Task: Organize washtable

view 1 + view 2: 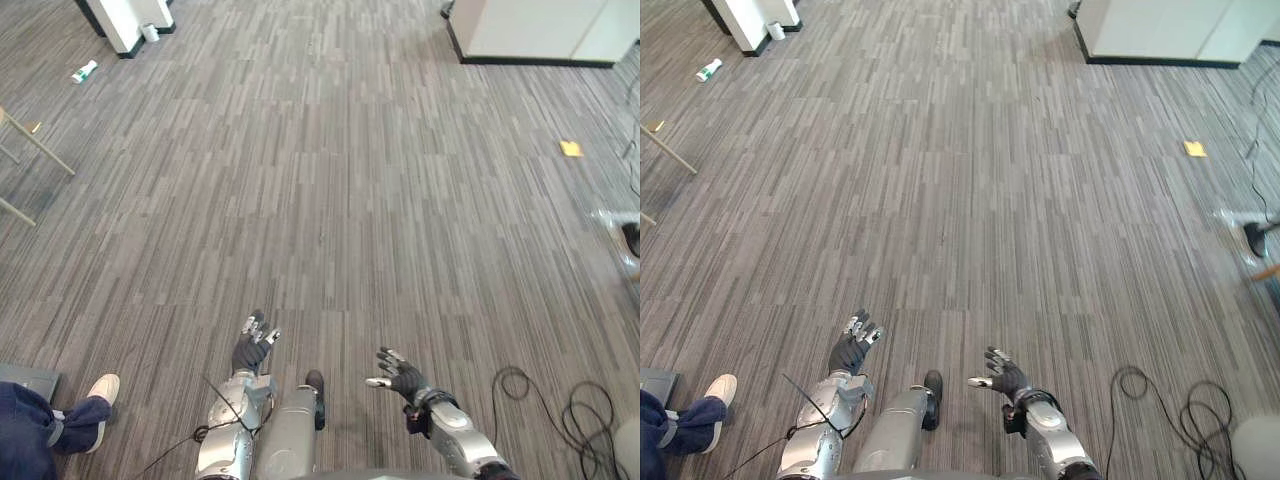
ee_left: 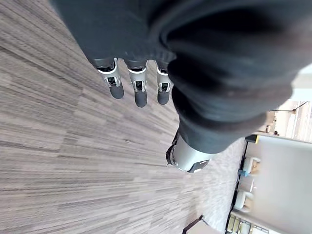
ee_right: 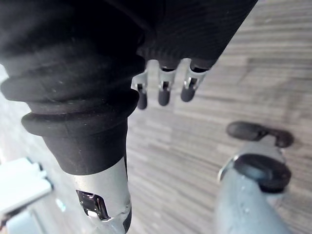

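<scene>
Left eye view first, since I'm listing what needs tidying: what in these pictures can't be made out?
Small white-and-green object on the floor, left eye view: too small to identify.
Yellow item on the floor: too small to name.
Person: cut off by the lower left edge; a leg and white shoe show.
Wooden legs: cut by the left edge, furniture unknown.
Pale thing at the right edge: blurred.

No legible text — no labels, numbers.
</scene>
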Controlling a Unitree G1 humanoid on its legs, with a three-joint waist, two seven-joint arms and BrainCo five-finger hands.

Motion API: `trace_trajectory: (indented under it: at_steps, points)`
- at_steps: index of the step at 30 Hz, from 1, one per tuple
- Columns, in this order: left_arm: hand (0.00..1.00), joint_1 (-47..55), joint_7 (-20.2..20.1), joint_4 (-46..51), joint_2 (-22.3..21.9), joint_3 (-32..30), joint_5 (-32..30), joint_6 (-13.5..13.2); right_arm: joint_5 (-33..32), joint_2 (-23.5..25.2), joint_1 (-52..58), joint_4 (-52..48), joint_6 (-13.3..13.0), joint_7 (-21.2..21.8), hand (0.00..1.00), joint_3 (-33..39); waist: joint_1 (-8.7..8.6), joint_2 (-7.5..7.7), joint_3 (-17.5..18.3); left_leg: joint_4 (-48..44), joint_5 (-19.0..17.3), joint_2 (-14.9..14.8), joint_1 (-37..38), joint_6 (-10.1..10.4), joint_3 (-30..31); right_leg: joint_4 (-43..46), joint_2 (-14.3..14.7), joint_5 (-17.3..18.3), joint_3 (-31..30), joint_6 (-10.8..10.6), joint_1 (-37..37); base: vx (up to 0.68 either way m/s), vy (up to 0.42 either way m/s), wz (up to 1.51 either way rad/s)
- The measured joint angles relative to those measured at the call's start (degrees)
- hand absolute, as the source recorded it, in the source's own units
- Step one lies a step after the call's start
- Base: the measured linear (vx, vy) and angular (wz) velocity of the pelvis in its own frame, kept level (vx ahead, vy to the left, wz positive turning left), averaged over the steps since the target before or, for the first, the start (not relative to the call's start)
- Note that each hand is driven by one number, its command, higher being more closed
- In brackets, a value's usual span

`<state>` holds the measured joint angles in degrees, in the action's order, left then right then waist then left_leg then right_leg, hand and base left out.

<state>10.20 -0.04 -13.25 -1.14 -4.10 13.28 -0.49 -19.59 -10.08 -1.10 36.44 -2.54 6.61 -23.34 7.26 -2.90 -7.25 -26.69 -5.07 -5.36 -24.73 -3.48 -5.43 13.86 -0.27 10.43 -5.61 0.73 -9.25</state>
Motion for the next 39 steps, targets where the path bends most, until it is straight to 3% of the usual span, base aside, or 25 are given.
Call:
trace_trajectory:
  at_steps: [2, 3, 4, 5, 8, 10, 11, 14, 15, 16, 17, 18, 19, 20, 21, 22, 23, 25, 28, 31, 34, 36, 37, 38, 39]
  points:
    - [0.00, 0.5, 0.1, 0.3, -0.1, -0.6, 0.0, 0.0, 0.0, 0.6, -1.6, -0.3, -0.6, 0.8, 0.00, -0.9, -0.14, 0.72, 0.4, 1.1, -2.1, 1.5, 3.4, -0.9, -2.3, 13.1, -2.9, -0.5, 1.0, -0.2, 4.6, 0.40, 0.219, -0.37]
    - [0.00, 1.1, 0.1, 0.1, 0.2, -0.5, 0.0, 0.1, 0.0, 0.7, -1.3, -0.3, -1.0, 1.2, 0.00, -0.9, -0.79, 2.01, 0.2, 1.8, -4.7, 4.6, 7.7, -1.8, -3.4, 21.9, -5.8, -2.7, 1.5, 1.0, 6.4, 0.51, 0.301, -0.15]
    - [0.00, 2.1, 0.1, 0.1, 0.0, -0.4, 0.0, 0.0, 0.0, 0.2, -0.3, -0.1, -0.9, 1.1, 0.00, -0.9, -1.80, 2.84, 0.1, 4.1, -6.6, 7.2, 12.8, -2.4, -3.9, 30.1, -7.8, -8.8, 2.4, 2.9, 7.6, 0.49, 0.274, 0.08]
    - [0.00, 2.7, 0.1, 0.1, -0.3, -0.1, 0.0, 0.0, 0.0, -0.4, 0.8, -0.1, -0.9, 1.1, 0.00, -0.7, -2.63, 2.46, 0.1, 5.7, -7.6, 7.9, 16.5, -3.1, -3.6, 36.1, -7.9, -11.1, 2.2, 2.5, 9.3, 0.49, 0.246, 0.10]
    - [0.00, 2.4, 0.4, 0.1, -0.4, 0.0, 0.1, -0.1, 0.0, -0.6, 3.1, -0.4, -0.9, 1.3, 0.00, 0.3, -4.72, 2.31, -0.1, 11.3, -8.6, 8.4, 24.3, -4.6, -2.8, 43.7, -5.0, -0.5, 4.5, 2.6, 20.3, 0.35, 0.152, 0.00]
    - [0.00, 1.9, 0.5, -0.5, 0.3, 0.8, 0.2, -0.4, -0.1, -0.9, 5.8, -1.7, -0.9, 1.3, 0.00, 1.5, -7.76, 1.57, -0.8, 13.5, -10.2, 8.0, 28.6, -5.6, -0.4, 36.1, -0.9, 2.7, 5.8, -0.1, 27.7, 0.50, 0.096, 0.48]
    - [0.00, 1.1, 0.5, -2.6, 1.0, 2.4, 0.3, -0.7, -0.1, -0.9, 7.3, -1.9, -0.8, 1.2, 0.00, 2.7, -8.96, 1.81, -1.3, 14.3, -11.7, 8.0, 31.6, -5.5, 0.7, 26.8, 0.6, 1.5, 6.1, -1.7, 30.8, 0.51, 0.040, 0.55]
    - [0.00, 1.1, 1.1, -4.9, 0.9, 4.7, 1.6, -0.6, -0.1, -0.5, 10.0, -5.5, 0.4, 1.1, 0.00, 3.3, -9.73, 2.36, -1.6, 17.0, -15.8, 8.6, 39.3, -2.0, 1.5, -3.6, 1.2, -8.3, 8.5, -4.6, 34.3, 0.57, 0.019, 0.27]
    - [0.00, 1.1, 1.3, -4.9, 0.6, 4.8, 1.9, -0.6, -0.1, -0.8, 10.7, -6.8, 0.5, 1.2, 0.00, 3.1, -10.04, 2.15, -1.5, 17.6, -16.7, 8.4, 41.0, -0.7, 2.0, -5.2, 1.4, -8.8, 9.7, -4.3, 35.1, 0.85, -0.009, 0.48]
    - [0.00, 1.2, 1.5, -5.0, -0.4, 4.8, 1.9, -0.6, -0.1, -0.4, 11.5, -8.6, 0.7, 1.4, 0.00, 2.3, -10.87, 1.34, -1.0, 17.6, -17.5, 7.4, 43.9, 0.9, 2.6, -5.1, 1.9, -10.0, 11.8, -1.6, 36.2, 0.97, -0.053, 0.66]
    - [0.00, 1.4, 1.5, -5.5, -0.7, 4.7, 1.9, -0.7, -0.1, 0.1, 11.5, -9.1, 0.7, 2.0, 0.00, 1.2, -11.29, 1.96, 0.3, 13.1, -17.9, 7.3, 43.8, 1.5, 3.0, -4.4, 1.7, -12.3, 13.4, 2.0, 36.3, 1.02, -0.080, 0.67]
    - [0.00, 1.7, 1.5, -5.6, -0.9, 4.8, 2.0, -0.7, 0.0, 0.2, 11.5, -9.2, 0.7, 2.4, 0.00, 0.8, -11.27, 2.25, 1.2, 9.1, -18.3, 7.2, 42.9, 2.3, 3.2, -3.7, 1.1, -13.3, 14.0, 3.5, 35.9, 0.74, -0.108, 0.65]
    - [0.00, 1.7, 1.6, -6.0, -1.7, 5.0, 2.0, -0.7, 0.0, -0.1, 11.3, -9.5, 0.7, 2.7, 0.00, 0.8, -11.51, 2.03, 1.9, 0.6, -18.3, 6.2, 40.8, 2.9, 2.8, -2.4, 1.1, -20.1, 14.9, 5.8, 35.0, 0.90, -0.172, 0.52]
    - [0.00, 0.6, 1.4, -8.6, -2.3, 6.1, 2.1, -0.5, 0.0, -1.1, 9.6, -8.2, 0.7, 2.4, 0.00, 1.4, -10.96, -3.34, 2.0, -17.9, -11.1, 0.4, 33.3, 4.8, -0.3, 2.7, 3.5, -18.9, 18.1, 6.2, 34.3, 0.87, -0.163, 0.25]
    - [0.00, 0.3, 1.3, -9.8, -2.2, 5.7, 2.4, -0.3, 0.0, -0.8, 7.0, -6.6, 0.8, 2.3, 0.00, 1.2, -9.90, -4.81, 2.0, -27.9, -1.6, -3.5, 28.9, 2.0, -2.2, 2.9, 5.4, -16.4, 17.3, 7.1, 32.4, 0.99, -0.160, -0.15]
    - [0.00, -0.2, 1.4, -10.2, -2.1, 5.5, 2.5, 0.0, -0.1, -0.2, 5.8, -5.6, 0.8, 2.2, 0.00, 1.3, -9.37, -5.26, 1.6, -34.0, -1.6, -5.6, 26.5, 1.4, -3.3, 2.6, 6.5, -15.3, 16.8, 7.3, 30.6, 0.78, -0.124, -0.49]
    - [0.00, -1.6, 1.4, -11.3, -1.9, 3.5, 3.4, 0.0, -0.1, 1.0, 2.6, -2.5, 0.9, 1.7, 0.00, 1.3, -7.87, -4.00, -0.1, -45.2, -3.3, -8.4, 21.4, 0.2, -4.5, 1.7, 7.4, -13.1, 15.4, 7.4, 24.4, 0.92, -0.141, -0.44]
    - [0.00, -2.1, 1.4, -11.5, -1.5, 3.5, 4.2, -0.1, -0.1, 1.4, 0.6, -1.1, 0.8, 1.0, 0.00, 1.8, -6.74, -2.22, -1.3, -47.0, -4.7, -8.2, 18.7, 2.4, -4.4, -1.4, 7.0, -13.0, 13.3, 7.5, 17.2, 0.64, -0.082, -0.32]
    - [0.00, -1.1, 1.3, -11.0, -1.3, 3.1, 4.9, -0.6, -0.1, 1.1, -1.4, -1.3, 0.3, 1.0, 0.00, 2.1, -6.38, -0.91, -1.9, -32.7, -7.8, -7.6, 12.2, 7.4, -3.5, -9.9, 5.9, -11.7, 11.8, 5.8, 5.1, 0.66, 0.019, -0.21]
    - [0.00, -0.8, 1.4, -11.1, -1.7, 1.1, 5.1, -0.7, -0.1, 0.1, -1.9, -0.6, 0.4, 1.0, 0.00, 1.7, -6.25, -2.91, -2.4, -4.4, -6.6, -6.8, 6.9, 8.7, -0.7, -14.1, 6.5, -7.0, 12.3, 4.8, -1.0, 0.47, 0.129, 0.08]
    - [0.00, 1.9, 1.9, -11.0, -1.6, -2.5, 5.1, -0.7, -0.1, -0.2, -2.1, 1.0, 0.6, 1.0, 0.00, -1.4, -3.19, -3.53, -1.7, 13.6, 3.6, -5.5, 6.2, 10.6, 2.2, -12.7, 5.8, -1.9, 11.4, 1.4, -3.6, 0.44, 0.204, -0.10]
    - [0.00, 3.5, 2.4, -11.1, -1.6, -5.8, 4.9, -0.5, -0.1, 0.5, -2.3, 1.1, 0.6, 1.3, 0.00, -2.6, -1.73, -2.29, -0.1, 10.6, 7.9, -3.3, 5.4, 8.3, 1.6, -8.0, 2.9, 2.9, 10.3, -0.8, -2.6, 0.53, 0.233, -0.29]
    - [0.00, 4.4, 2.6, -11.6, -1.7, -7.4, 4.3, -0.5, -0.1, 0.6, -3.0, 1.8, 0.6, 1.4, 0.00, -2.6, -1.03, -1.47, 0.4, 8.7, 7.0, -2.3, 5.6, 4.8, 0.1, -1.0, 0.9, 4.6, 9.5, -2.2, 0.0, 0.61, 0.248, -0.31]
    - [0.00, 4.9, 2.7, -12.6, -1.8, -8.0, 3.8, -0.3, -0.1, 0.7, -3.3, 2.2, 0.6, 1.6, 0.00, -2.6, -0.92, -1.33, 0.4, 7.7, 6.0, -1.7, 7.1, 3.1, -0.8, 6.2, -0.4, 4.4, 9.1, -2.2, 2.6, 0.71, 0.327, -0.34]
    - [0.00, 5.6, 2.7, -13.6, -1.3, -7.8, 3.4, -0.1, -0.1, 0.7, -2.9, 2.4, 0.6, 1.8, 0.00, -2.6, -0.99, -0.21, 0.1, 7.9, 3.5, 0.1, 11.1, 2.0, -3.0, 17.3, -3.3, 2.7, 9.6, 0.3, 5.0, 0.69, 0.369, -0.13]
